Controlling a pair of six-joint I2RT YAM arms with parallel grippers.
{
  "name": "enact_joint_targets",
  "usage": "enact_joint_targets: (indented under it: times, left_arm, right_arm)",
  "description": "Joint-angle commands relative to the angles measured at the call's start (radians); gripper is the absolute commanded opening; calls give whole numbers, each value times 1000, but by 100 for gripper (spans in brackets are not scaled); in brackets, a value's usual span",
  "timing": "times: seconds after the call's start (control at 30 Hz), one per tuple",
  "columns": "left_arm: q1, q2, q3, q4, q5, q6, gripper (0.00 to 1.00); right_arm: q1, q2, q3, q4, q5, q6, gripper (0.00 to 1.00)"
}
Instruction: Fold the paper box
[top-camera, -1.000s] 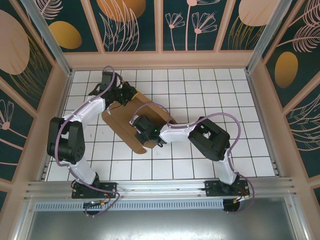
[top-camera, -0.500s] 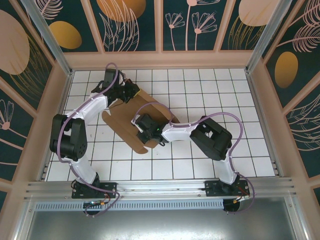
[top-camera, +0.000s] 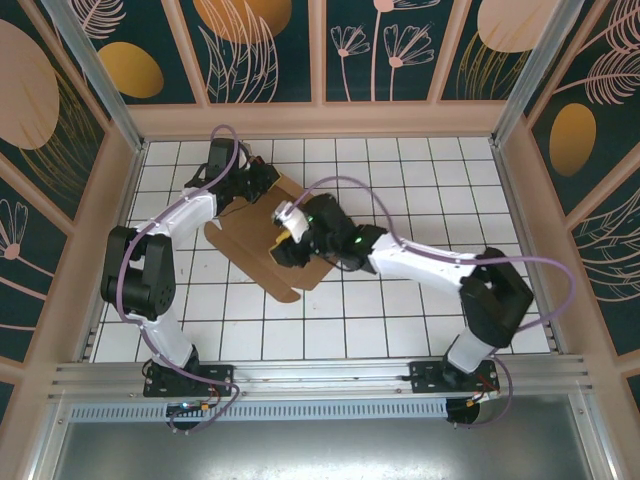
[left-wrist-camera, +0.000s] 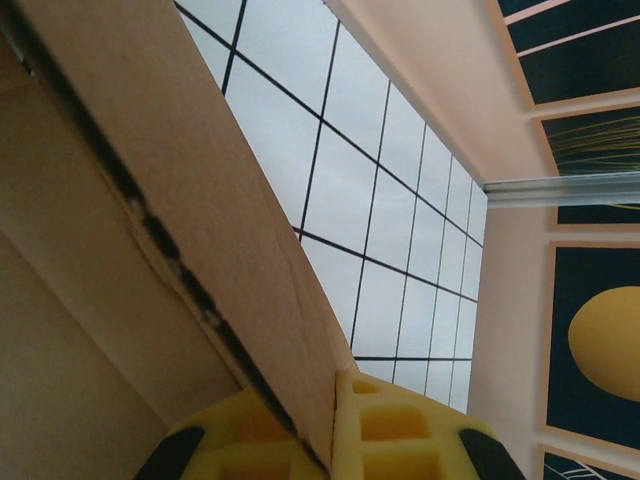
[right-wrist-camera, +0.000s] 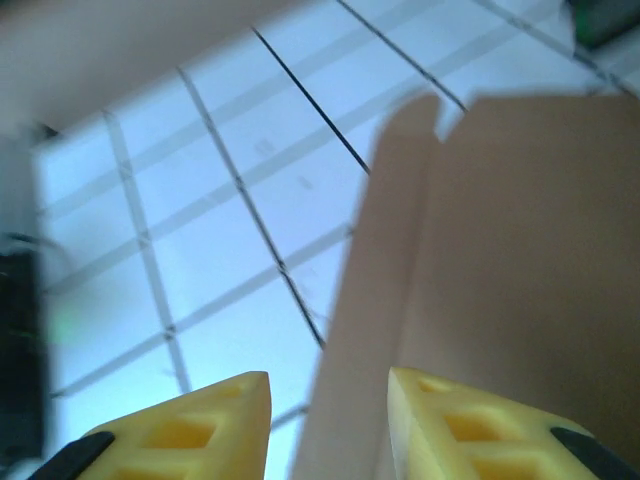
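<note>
The paper box (top-camera: 248, 252) is a flat brown cardboard sheet lying slantwise on the white gridded table (top-camera: 420, 180). My left gripper (top-camera: 263, 179) is at the sheet's far corner. In the left wrist view its yellow fingers (left-wrist-camera: 400, 430) are shut on the edge of a cardboard flap (left-wrist-camera: 180, 200) that rises up from them. My right gripper (top-camera: 285, 224) hovers over the middle of the sheet. In the right wrist view it stands open (right-wrist-camera: 330, 400), with a tabbed cardboard edge (right-wrist-camera: 500, 250) below and beyond the gap between its fingers.
Wooden walls with painted panels (top-camera: 320, 115) ring the table on three sides. The aluminium rail (top-camera: 320, 375) with both arm bases runs along the near edge. The right arm's elbow (top-camera: 495, 290) reaches out over the right half of the table.
The right arm has stretched out and its gripper has risen straight up over the sheet, and its jaws have opened. The left gripper keeps its hold on the far flap.
</note>
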Motion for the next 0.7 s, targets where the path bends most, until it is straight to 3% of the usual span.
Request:
enact_joint_targets:
  times: [0.0, 0.1, 0.3, 0.67]
  left_arm:
    - [3, 28, -42, -9, -81, 32, 0]
    - [4, 28, -34, 21, -77, 27, 0]
    - [3, 40, -36, 89, -51, 31, 0]
    - [4, 51, -189, 437, 31, 20, 15]
  right_arm:
    - [-123, -68, 59, 42, -327, 120, 39]
    - [-226, -89, 115, 3, -317, 162, 47]
    - [-386, 7, 219, -146, -213, 160, 51]
    - [-419, 232, 347, -271, -175, 71, 59]
